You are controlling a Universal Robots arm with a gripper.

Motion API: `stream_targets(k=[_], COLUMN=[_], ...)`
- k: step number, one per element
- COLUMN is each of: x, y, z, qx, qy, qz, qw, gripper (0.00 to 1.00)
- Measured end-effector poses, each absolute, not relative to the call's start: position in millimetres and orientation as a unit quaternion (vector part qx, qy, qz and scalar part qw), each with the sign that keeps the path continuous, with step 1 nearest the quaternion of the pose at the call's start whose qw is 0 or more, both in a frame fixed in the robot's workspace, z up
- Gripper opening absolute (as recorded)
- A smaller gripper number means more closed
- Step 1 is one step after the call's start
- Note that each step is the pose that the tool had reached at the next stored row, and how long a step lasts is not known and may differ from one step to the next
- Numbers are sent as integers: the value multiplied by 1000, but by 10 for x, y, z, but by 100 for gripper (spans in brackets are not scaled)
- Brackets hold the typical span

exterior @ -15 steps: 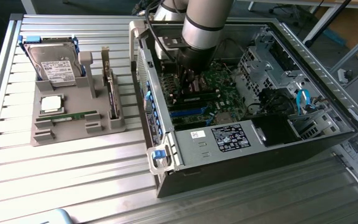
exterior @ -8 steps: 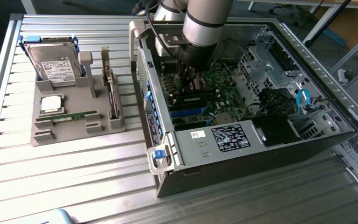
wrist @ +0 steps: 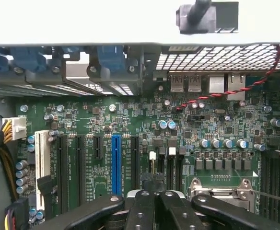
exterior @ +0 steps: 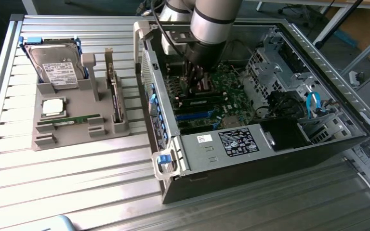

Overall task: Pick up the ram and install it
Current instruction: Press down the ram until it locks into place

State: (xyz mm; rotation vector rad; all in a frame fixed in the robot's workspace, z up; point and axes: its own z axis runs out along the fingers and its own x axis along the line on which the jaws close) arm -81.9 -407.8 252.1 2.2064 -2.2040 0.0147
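Ram (exterior: 69, 120), one stick, lying in grey holder (exterior: 75, 137) on worktop (exterior: 56, 178). My gripper (wrist: 153, 197), fingers together, empty, above motherboard (wrist: 145, 120) inside one open computer case (exterior: 262, 163).

One open computer case (exterior: 249, 159), one motherboard (wrist: 130, 120), one grey holder tray (exterior: 75, 132), one hard drive (exterior: 58, 70), one processor chip (exterior: 52, 107), two ram sticks (exterior: 75, 119), one expansion card (exterior: 114, 96).

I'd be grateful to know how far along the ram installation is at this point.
Done: nothing visible yet; the ram lies flat in the grey tray outside the computer case. In hand: the claw is shut above the motherboard, and no ram shows in it. Left: both the pickup and the seating in a slot.
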Motion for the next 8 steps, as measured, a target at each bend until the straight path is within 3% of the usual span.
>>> stream_targets(k=[8], x=[-683], y=[-4079], z=[2553], qx=[707], qy=[-707], qz=[8], qw=[17], gripper=[10])
